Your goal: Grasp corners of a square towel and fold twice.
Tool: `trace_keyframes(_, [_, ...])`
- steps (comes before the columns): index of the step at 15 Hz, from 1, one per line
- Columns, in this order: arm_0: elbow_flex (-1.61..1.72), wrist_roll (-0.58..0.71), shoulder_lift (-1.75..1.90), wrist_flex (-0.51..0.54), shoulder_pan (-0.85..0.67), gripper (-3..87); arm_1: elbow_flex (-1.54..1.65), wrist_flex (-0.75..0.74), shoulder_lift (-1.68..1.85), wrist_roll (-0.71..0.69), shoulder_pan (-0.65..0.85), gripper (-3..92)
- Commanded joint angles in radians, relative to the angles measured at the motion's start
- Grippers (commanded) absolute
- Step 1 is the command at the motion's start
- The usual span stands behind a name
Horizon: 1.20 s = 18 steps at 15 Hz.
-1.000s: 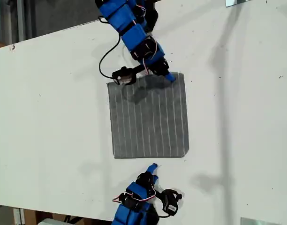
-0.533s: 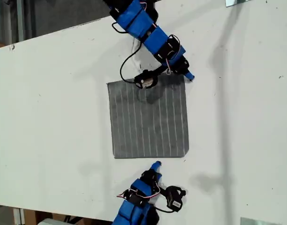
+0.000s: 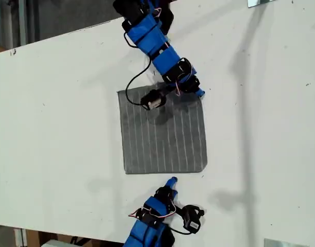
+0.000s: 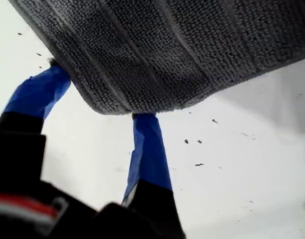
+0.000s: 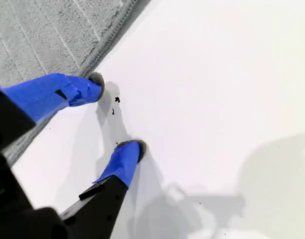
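Note:
The dark gray towel (image 3: 165, 136) with thin white stripes lies flat and unfolded on the white table (image 3: 59, 113). My first gripper (image 3: 198, 92) reaches in from the exterior view's top and sits at the towel's top-right corner (image 3: 200, 98). In the first wrist view it (image 4: 100, 89) is open, its blue fingers (image 4: 148, 149) spread either side of that rounded corner (image 4: 142, 97), with the tips at the cloth's edge. My second gripper (image 3: 171, 181) rests near the exterior view's bottom, just short of the towel's near edge (image 5: 105, 37). It (image 5: 116, 114) is open over bare table, holding nothing.
A small black camera (image 3: 153, 100) on a cable hangs from the first arm over the towel's far edge. The table's far edge (image 3: 70, 32) runs across the exterior view's top left, with dark floor beyond it. Small specks (image 4: 197, 142) dot the table.
My first gripper has swung from the middle of the towel's far edge toward the exterior view's right, then settled onto the top-right corner. The second arm has barely shifted.

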Motion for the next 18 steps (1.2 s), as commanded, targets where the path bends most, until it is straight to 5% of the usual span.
trace_keyframes(1, [-0.044,0.008,-0.008,-0.080,0.015,22.0,-0.014,-0.009,0.046,-0.012,0.025,9.4])
trace_keyframes(4, [-0.051,0.014,-0.021,-0.091,0.018,22.0,0.018,-0.048,0.037,-0.012,0.038,-0.1])
trace_keyframes(7, [-0.064,0.021,-0.048,-0.101,0.020,22.0,0.017,-0.049,0.031,-0.005,0.021,1.5])
trace_keyframes(8, [-0.081,0.034,-0.063,-0.098,0.020,22.0,-0.023,-0.008,0.032,-0.002,-0.002,29.0])
trace_keyframes(12, [-0.107,0.061,-0.075,-0.095,0.008,22.0,-0.215,0.242,0.025,0.035,-0.063,36.3])
trace_keyframes(18, [-0.101,0.063,-0.077,-0.104,0.005,21.9,-0.101,0.245,0.063,-0.017,0.011,44.4])
